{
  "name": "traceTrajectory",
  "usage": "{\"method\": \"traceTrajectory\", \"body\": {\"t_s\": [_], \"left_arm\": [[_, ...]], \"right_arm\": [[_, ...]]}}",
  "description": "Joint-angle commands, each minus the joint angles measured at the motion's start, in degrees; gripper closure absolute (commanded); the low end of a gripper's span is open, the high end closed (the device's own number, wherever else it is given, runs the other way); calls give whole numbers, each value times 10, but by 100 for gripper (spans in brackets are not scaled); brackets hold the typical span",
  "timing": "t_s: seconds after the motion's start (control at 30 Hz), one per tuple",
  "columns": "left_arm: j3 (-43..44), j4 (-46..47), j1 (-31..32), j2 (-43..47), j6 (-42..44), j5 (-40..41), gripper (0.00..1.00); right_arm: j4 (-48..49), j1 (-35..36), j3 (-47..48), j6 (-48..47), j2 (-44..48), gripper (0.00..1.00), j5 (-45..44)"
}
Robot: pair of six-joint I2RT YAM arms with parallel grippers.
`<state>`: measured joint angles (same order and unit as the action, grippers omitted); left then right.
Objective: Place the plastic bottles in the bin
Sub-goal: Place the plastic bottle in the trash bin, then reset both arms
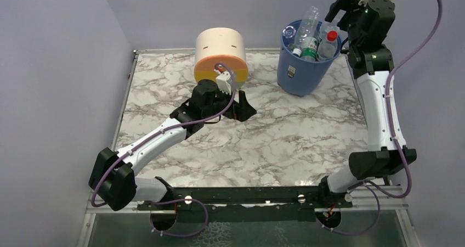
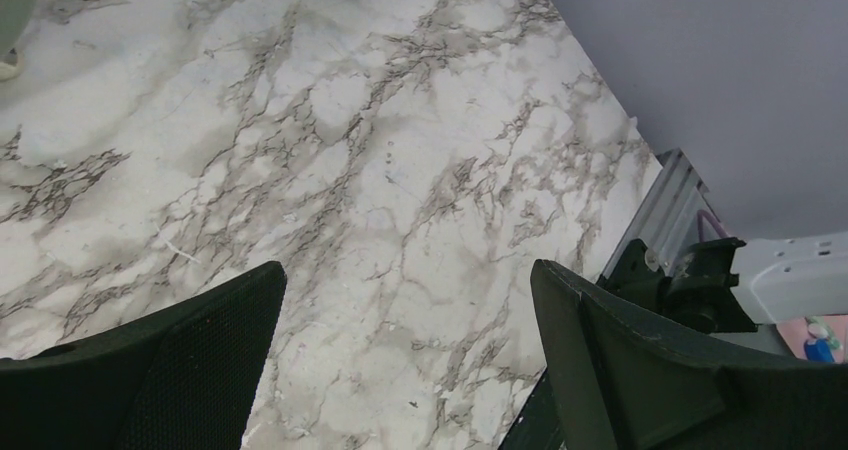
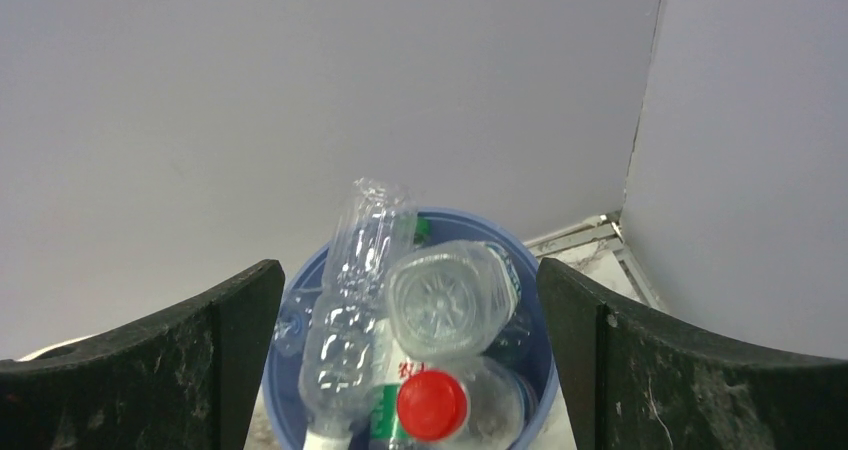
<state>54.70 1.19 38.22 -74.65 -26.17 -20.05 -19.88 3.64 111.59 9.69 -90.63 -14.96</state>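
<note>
At the far right corner of the worktop [image 1: 285, 142], we see the bin [image 1: 300, 76] packed with plastic bottles [image 1: 308, 35] (several poke above its rim). Our right end effector [image 1: 339, 12] hovers over it, fingers spread, gripping nothing. Our left end effector [image 1: 241, 107] hovers well above the table in front of the round drawer unit [image 1: 220, 48], likewise spread wide.

A robotics lab cell: marble-patterned table [image 1: 285, 142] boxed by plain lilac walls [image 1: 55, 66], black mounting rail [image 1: 247, 194].

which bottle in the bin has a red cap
The clear bottle at the right side of the bin in the top view; it alone shows a red cap, pointing up.
</note>
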Motion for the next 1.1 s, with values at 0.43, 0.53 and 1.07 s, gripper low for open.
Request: {"method": "traceTrajectory", "body": {"t_s": [0.43, 0.53, 1.07], "left_arm": [[88, -86, -15, 16, 48, 124, 1], [95, -88, -17, 25, 56, 150, 1], [-17, 31, -68, 108, 150, 308, 1]], "right_arm": [[21, -4, -262, 38, 247, 1, 95], [22, -4, -311, 50, 279, 0, 106], [66, -4, -582, 87, 377, 0, 197]]}}
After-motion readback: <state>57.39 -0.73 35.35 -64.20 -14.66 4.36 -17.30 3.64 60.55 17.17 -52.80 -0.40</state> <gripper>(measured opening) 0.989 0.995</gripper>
